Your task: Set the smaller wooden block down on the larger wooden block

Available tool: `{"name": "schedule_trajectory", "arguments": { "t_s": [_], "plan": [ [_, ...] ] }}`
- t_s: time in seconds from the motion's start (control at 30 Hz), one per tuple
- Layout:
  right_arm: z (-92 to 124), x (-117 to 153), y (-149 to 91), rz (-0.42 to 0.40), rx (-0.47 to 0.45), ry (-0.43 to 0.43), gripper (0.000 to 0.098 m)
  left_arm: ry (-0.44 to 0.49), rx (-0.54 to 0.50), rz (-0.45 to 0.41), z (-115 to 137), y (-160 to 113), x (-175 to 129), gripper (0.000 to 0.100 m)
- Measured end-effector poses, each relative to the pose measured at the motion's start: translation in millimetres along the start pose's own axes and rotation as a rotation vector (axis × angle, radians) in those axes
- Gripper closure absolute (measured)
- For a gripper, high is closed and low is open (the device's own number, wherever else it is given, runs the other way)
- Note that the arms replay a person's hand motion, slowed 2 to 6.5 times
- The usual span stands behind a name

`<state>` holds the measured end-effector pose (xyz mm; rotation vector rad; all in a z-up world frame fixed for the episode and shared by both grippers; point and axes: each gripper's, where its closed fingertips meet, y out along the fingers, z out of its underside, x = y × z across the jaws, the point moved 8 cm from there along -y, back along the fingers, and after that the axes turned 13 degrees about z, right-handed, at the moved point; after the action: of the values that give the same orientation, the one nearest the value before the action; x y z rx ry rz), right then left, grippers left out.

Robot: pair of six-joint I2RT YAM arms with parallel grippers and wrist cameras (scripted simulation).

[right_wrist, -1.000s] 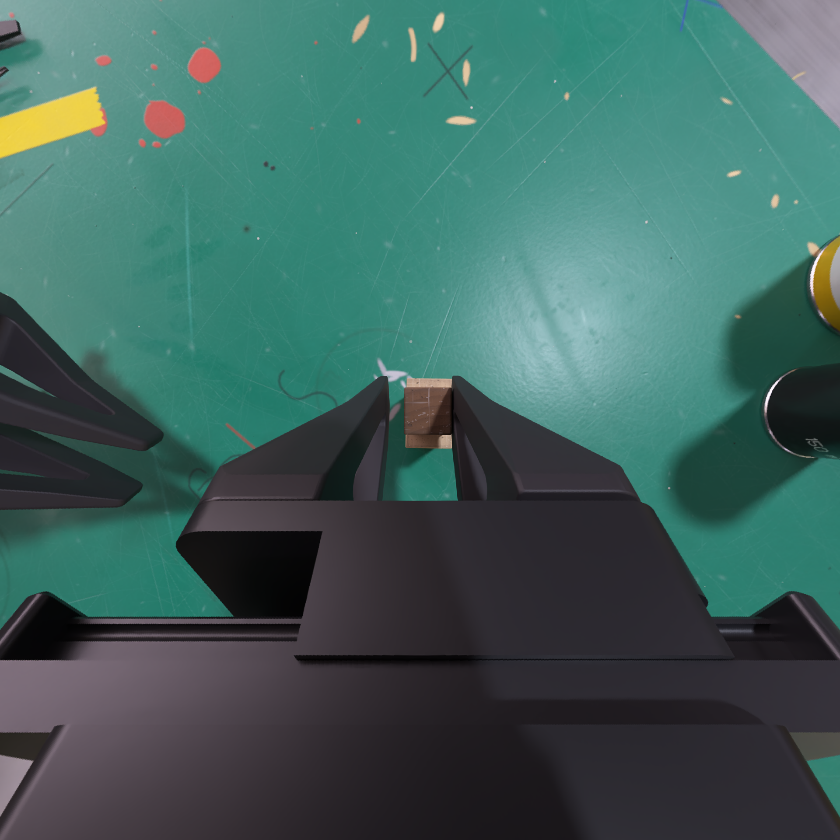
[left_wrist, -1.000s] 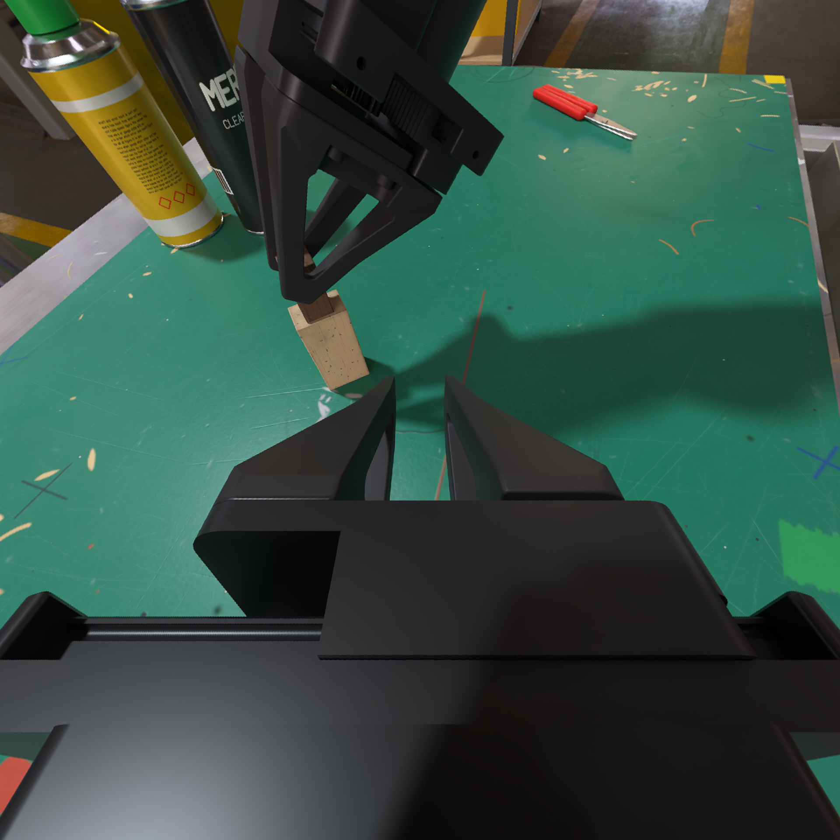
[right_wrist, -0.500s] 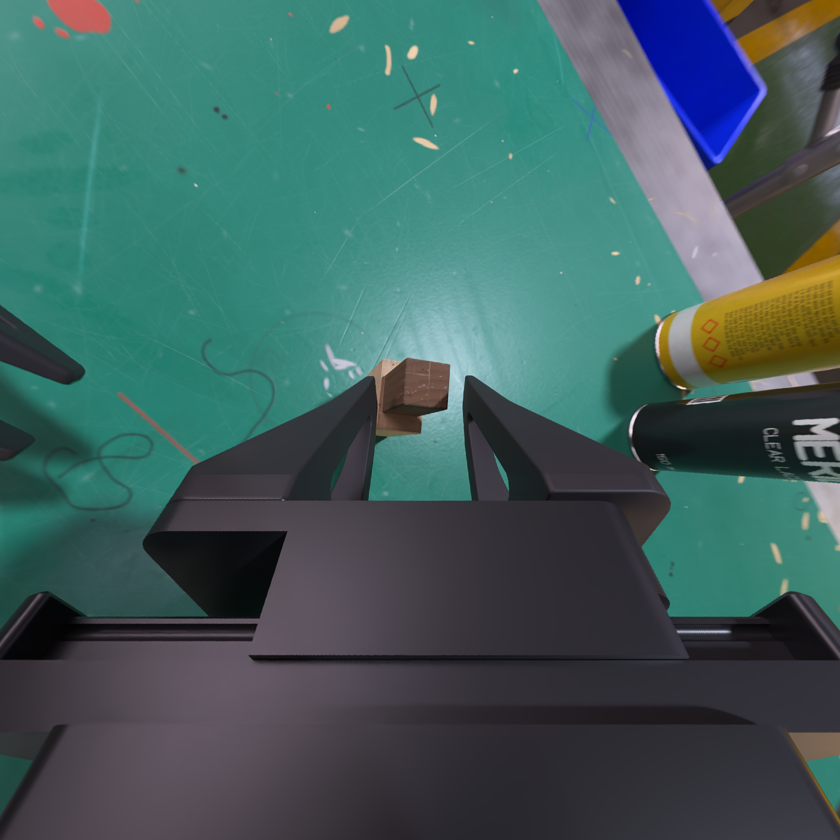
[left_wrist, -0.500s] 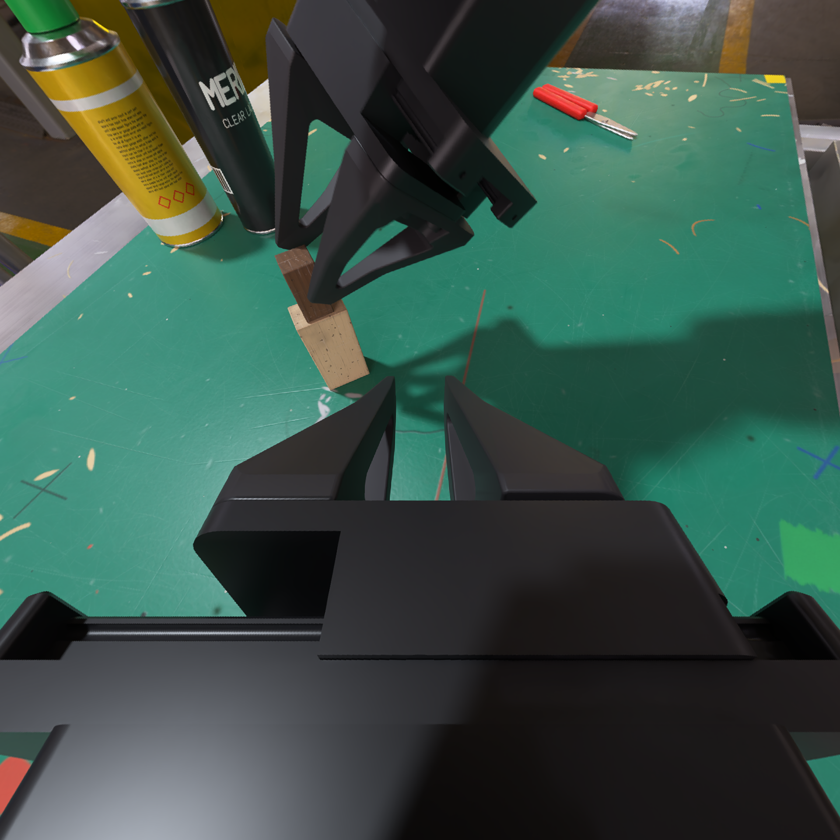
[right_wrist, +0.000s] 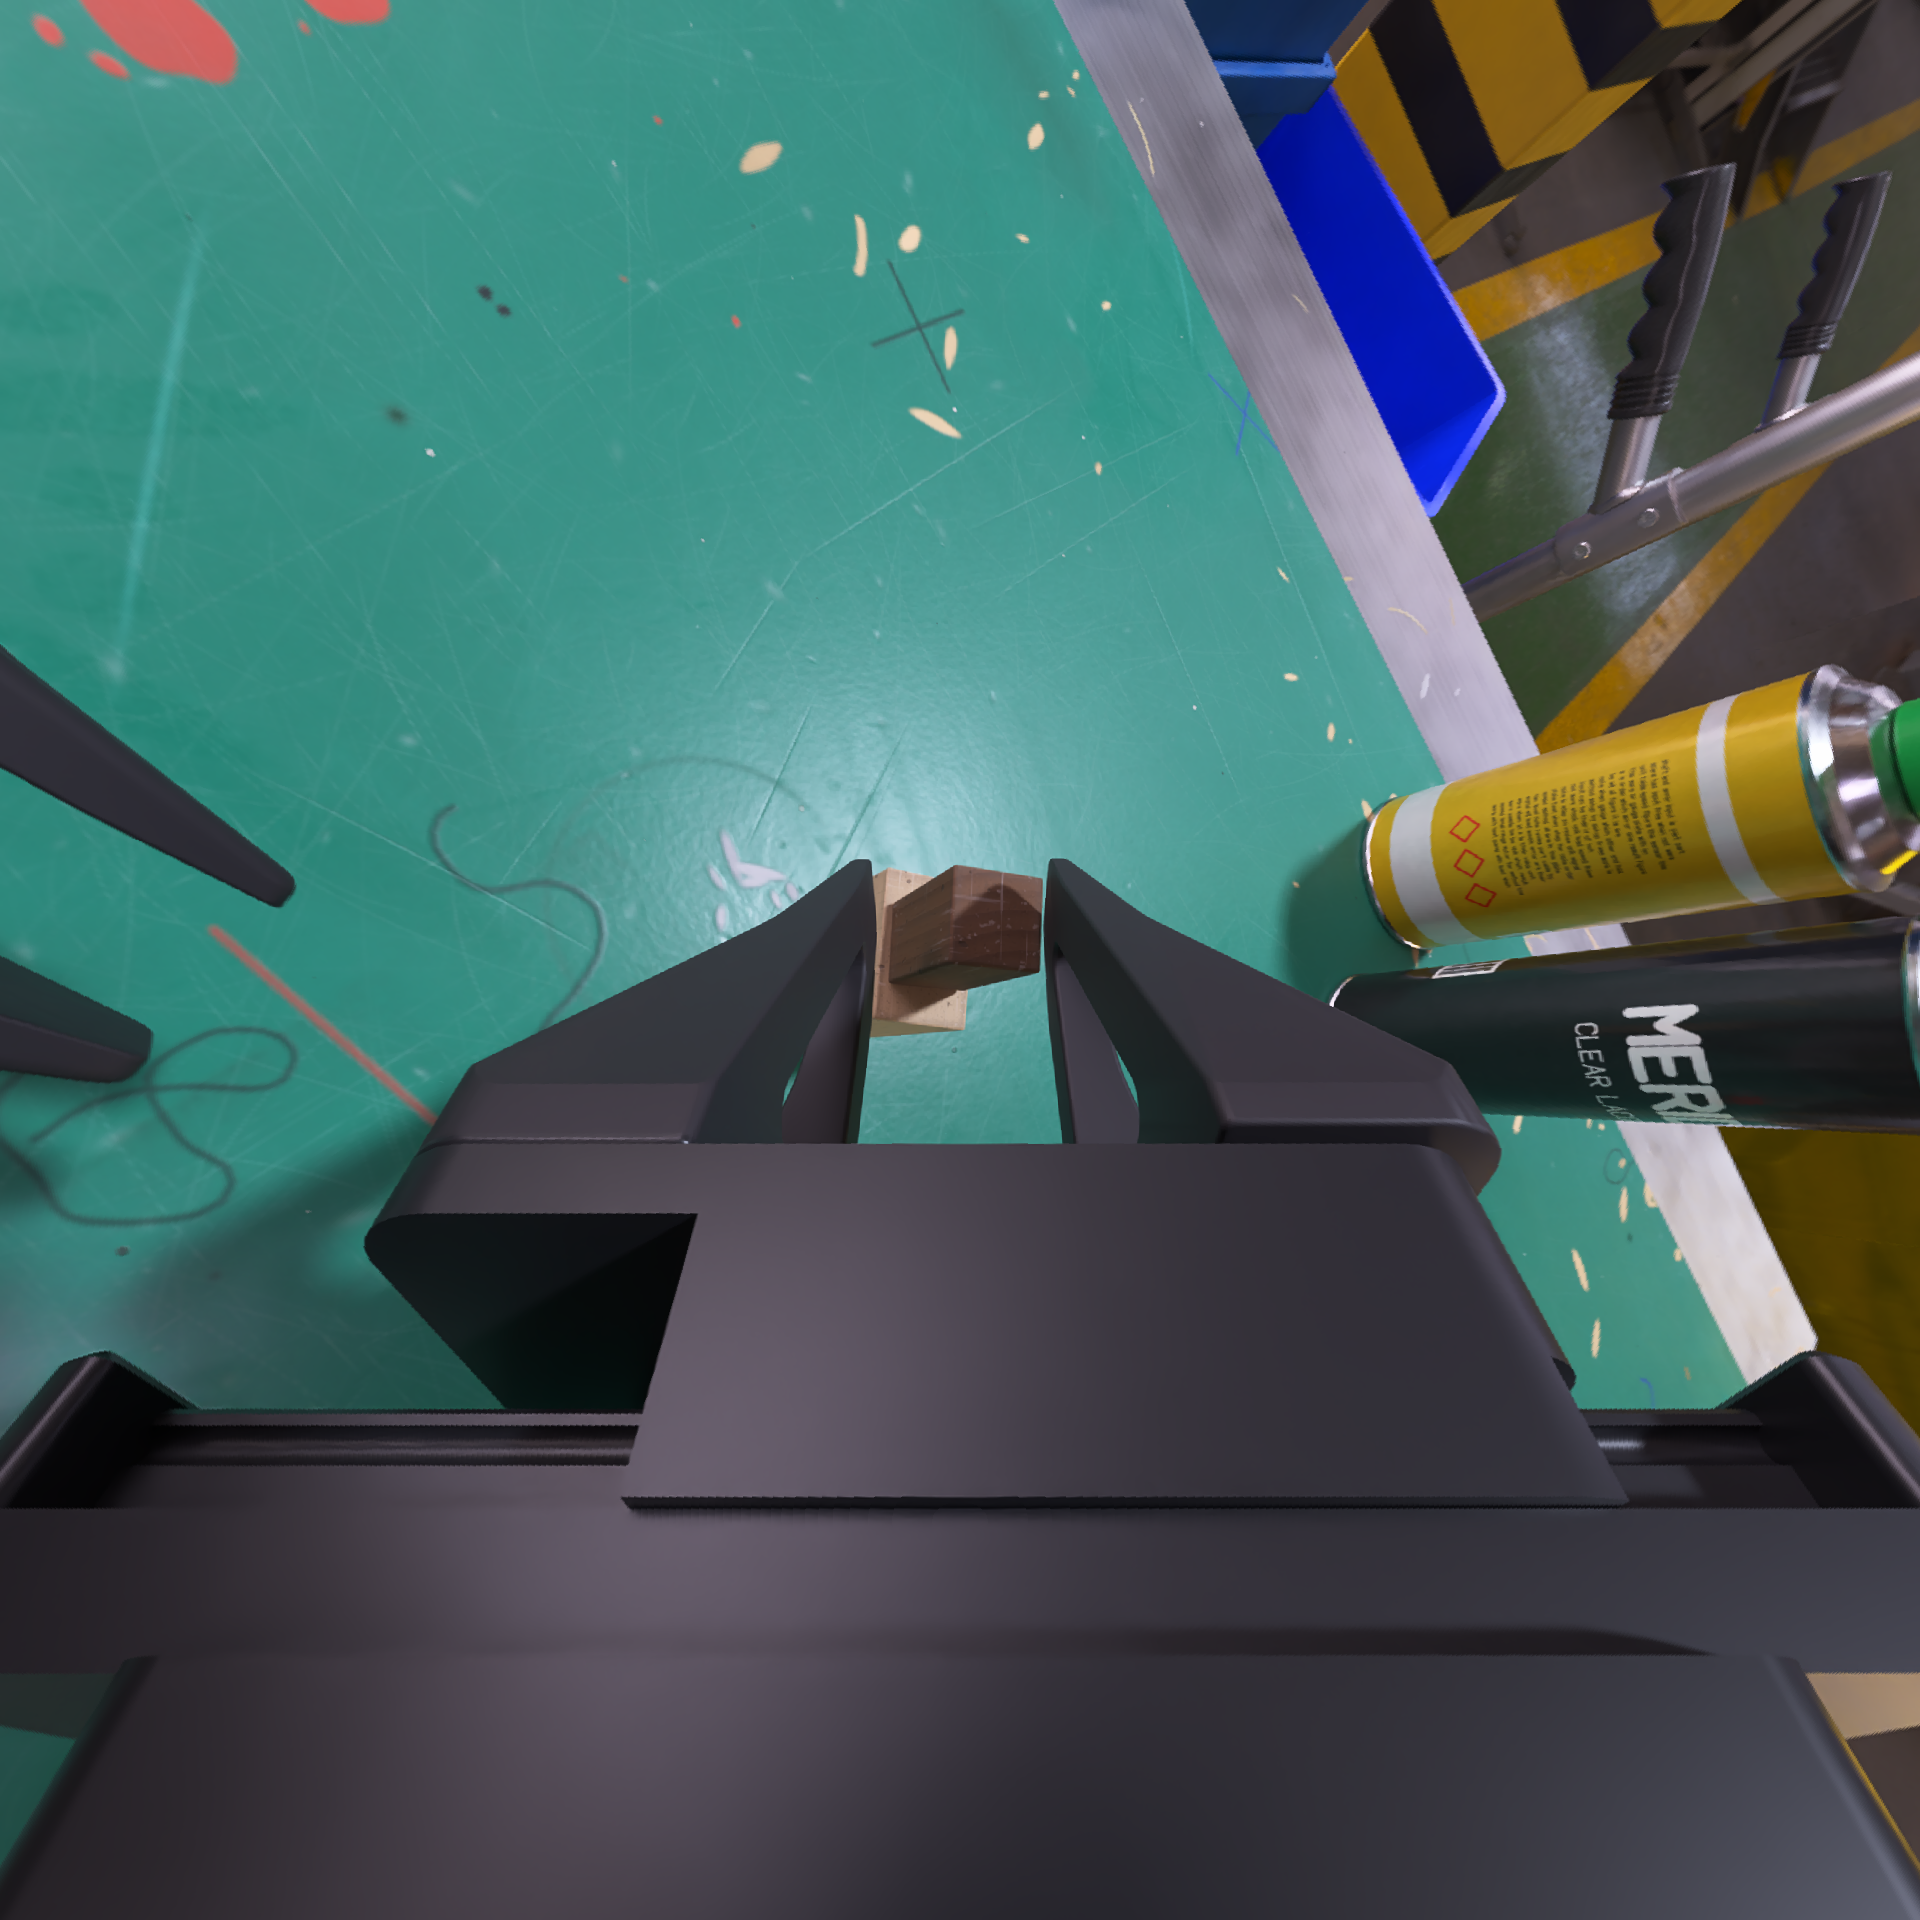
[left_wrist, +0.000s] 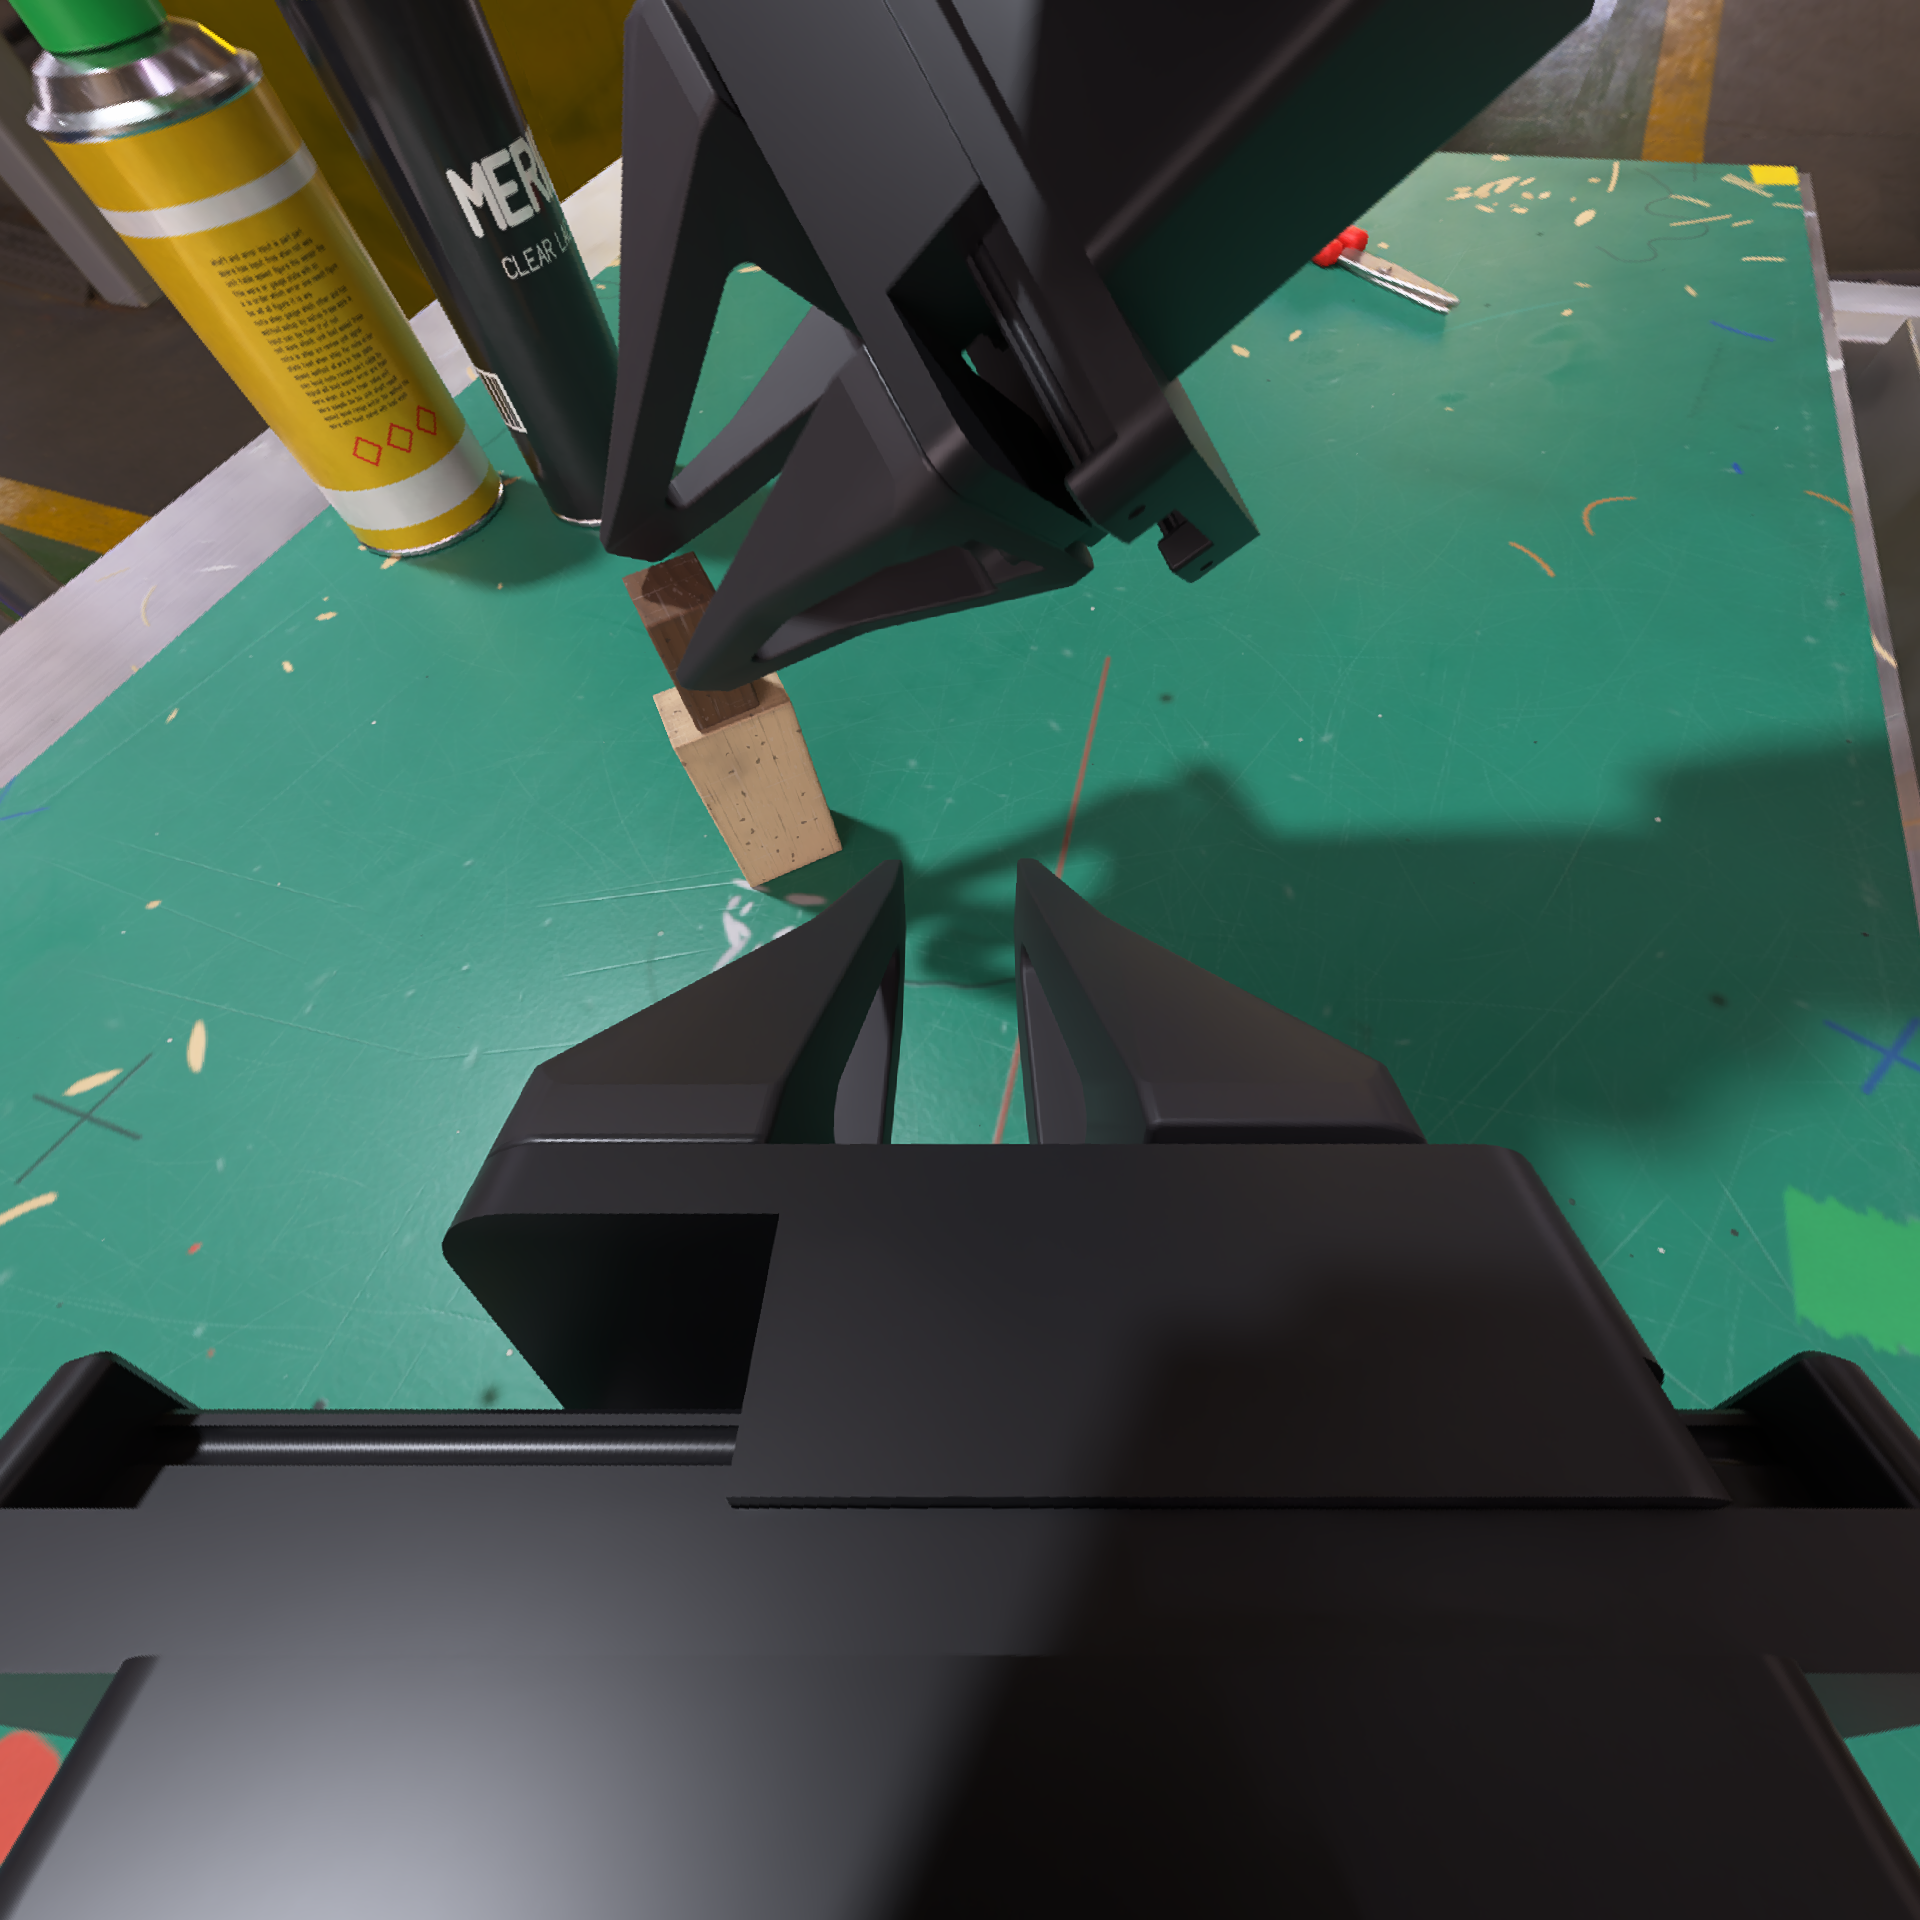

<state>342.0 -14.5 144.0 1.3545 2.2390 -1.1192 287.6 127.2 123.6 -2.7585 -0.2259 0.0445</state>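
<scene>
Now the small dark block sits on top of the larger pale block, which stands on the green table near a yellow spray can and a black can. The right gripper has its jaws spread around the dark block, a gap showing on the right side. The left gripper hangs apart, nearer the camera, its jaws slightly parted and holding nothing. Red-handled scissors lie far off.
</scene>
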Motion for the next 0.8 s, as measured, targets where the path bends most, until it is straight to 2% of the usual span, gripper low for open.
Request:
{"name": "schedule_trajectory", "arguments": {
  "t_s": [0.27,0.43,0.8],
  "plan": [
    [-10,-15,3,-0.084,0.058,0.091,0.0755,-0.001,0.001,0.0,0,0,0,0.082],
    [-11,-23,7,-0.155,0.102,0.151,0.0847,-0.002,0.002,0.001,0,0,0,0.082],
    [-16,-37,12,-0.229,0.153,0.176,0.0892,-0.001,0.004,0.002,0,0,0,0.082]
  ]
}}
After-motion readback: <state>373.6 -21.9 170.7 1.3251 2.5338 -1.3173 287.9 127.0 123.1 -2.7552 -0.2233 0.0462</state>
